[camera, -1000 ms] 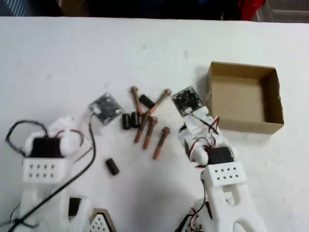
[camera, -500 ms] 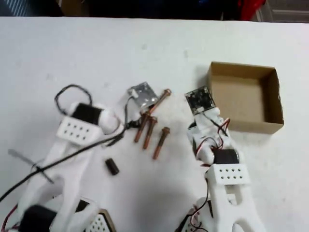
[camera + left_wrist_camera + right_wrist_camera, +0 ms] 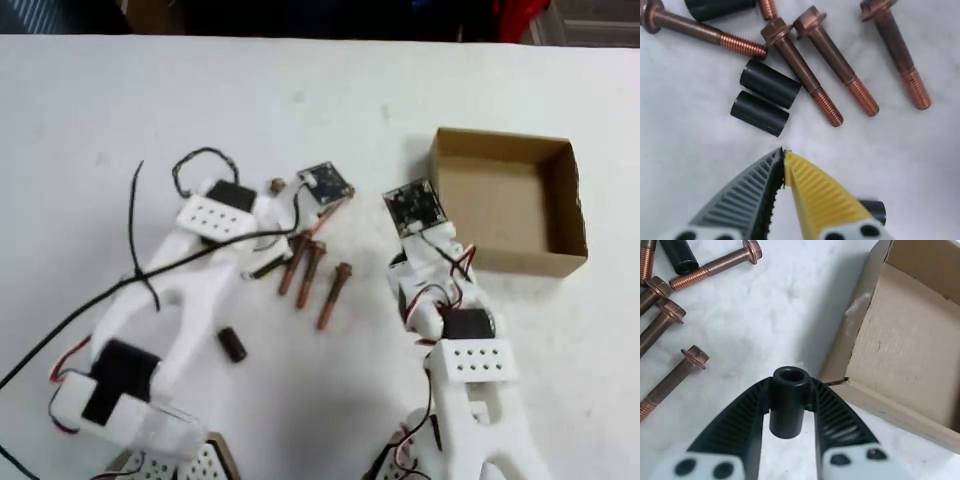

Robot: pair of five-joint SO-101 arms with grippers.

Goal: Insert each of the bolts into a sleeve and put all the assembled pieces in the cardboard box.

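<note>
Found the right gripper point(image 3: 789, 390) closed narrowly around a black sleeve point(image 3: 786, 412), clamped upright between both black fingers with its open bore toward the wrist camera. Saw the cardboard box point(image 3: 505, 255) standing open-topped on the white table point(image 3: 110, 100), at three o'clock from that gripper in the high view and just beside it.

Found the left gripper point(image 3: 783, 151) pinched fully together, grey and yellow fingers meeting tip to tip and gripping nothing. Saw it hanging over the table near two loose sleeves point(image 3: 771, 84), which lay side by side and touched along their length. Noted the copper bolts point(image 3: 805, 74) lying flat just beyond those two, one shank close to the nearer of them.

In the high view, placed three of the bolts in a fan at six o'clock from the left arm's wrist board point(image 3: 325, 183), heads pointing toward one o'clock. Spotted a lone sleeve point(image 3: 232, 344) on its side at seven o'clock from that fan, well apart from it and close to the left arm's white body.
</note>
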